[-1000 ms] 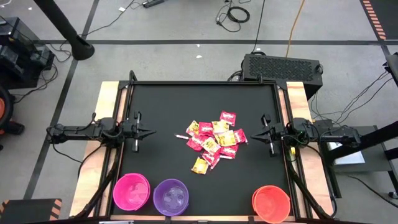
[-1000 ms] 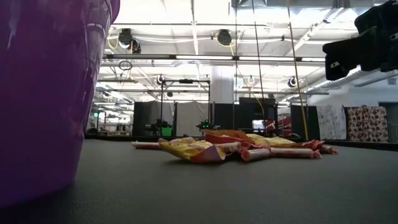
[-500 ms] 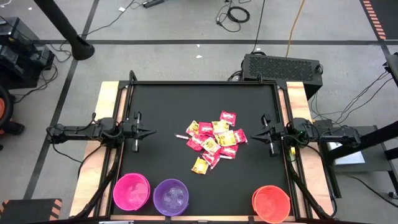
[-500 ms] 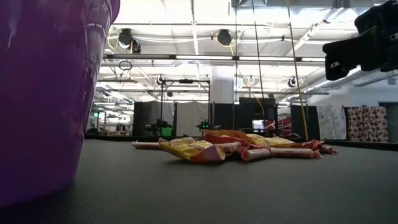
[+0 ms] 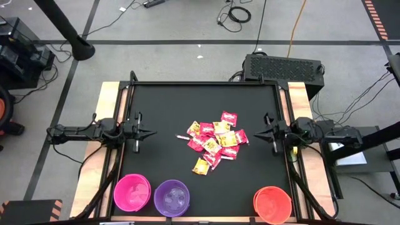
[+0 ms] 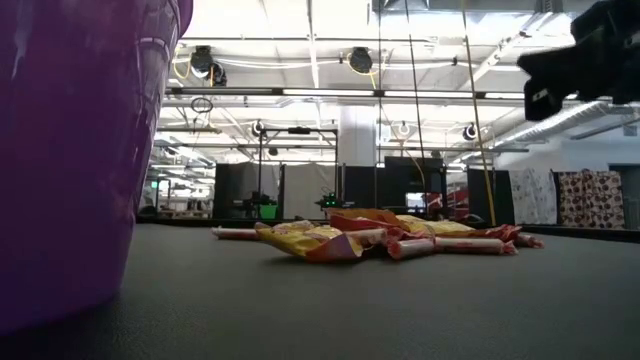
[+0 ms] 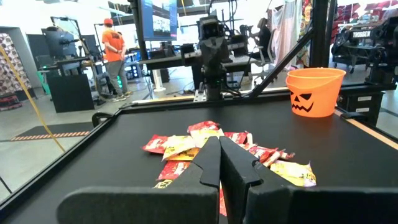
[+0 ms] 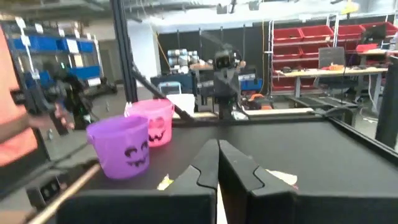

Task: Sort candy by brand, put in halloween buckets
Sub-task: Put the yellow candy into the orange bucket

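Nothing is sorted yet: the candy (image 5: 215,142) lies in one loose heap near the middle of the black table (image 5: 169,103), red, yellow and pale packets all mixed, and the three buckets stand along the near edge, the pink bucket (image 5: 132,192) just beside the purple bucket (image 5: 172,198), with the orange bucket (image 5: 272,204) well apart at the right-hand corner (all three look empty from above). The left gripper (image 5: 150,132) waits at the left side of the table, its fingers pressed together on nothing; the right gripper (image 5: 255,132) sits just beside the heap, likewise closed and empty. I judge this the very start: the next move calls for one gripper to open and come down on a single packet.
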Robot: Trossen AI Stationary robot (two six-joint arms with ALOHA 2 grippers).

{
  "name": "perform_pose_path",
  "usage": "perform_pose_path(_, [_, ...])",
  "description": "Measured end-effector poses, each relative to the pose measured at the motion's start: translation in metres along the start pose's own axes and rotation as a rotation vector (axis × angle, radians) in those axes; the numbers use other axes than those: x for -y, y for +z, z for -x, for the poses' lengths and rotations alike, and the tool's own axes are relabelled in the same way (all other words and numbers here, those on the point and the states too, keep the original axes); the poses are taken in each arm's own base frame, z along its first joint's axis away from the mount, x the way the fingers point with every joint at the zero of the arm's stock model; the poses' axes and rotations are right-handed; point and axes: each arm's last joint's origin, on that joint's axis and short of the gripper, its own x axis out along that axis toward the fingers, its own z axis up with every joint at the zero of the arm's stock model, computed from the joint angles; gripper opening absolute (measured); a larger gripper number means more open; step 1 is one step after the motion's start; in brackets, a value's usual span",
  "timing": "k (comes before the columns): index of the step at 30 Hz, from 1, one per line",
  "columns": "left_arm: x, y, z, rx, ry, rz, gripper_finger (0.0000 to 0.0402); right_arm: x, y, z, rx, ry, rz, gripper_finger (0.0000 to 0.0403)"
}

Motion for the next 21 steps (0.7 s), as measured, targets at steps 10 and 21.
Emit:
perform_pose_path(10, [0.0, 0.0, 0.0, 0.004, 0.001, 0.0, 0.0002, -0.013, 0.137, -0.01, -0.153, -0.143, -0.021, 0.0])
perform_pose_path(21, [0.0, 0.001, 0.0, 0.005, 0.001, 0.0, 0.0002, -0.019, 0.233, -0.055, -0.324, -0.185, 0.03, 0.0])
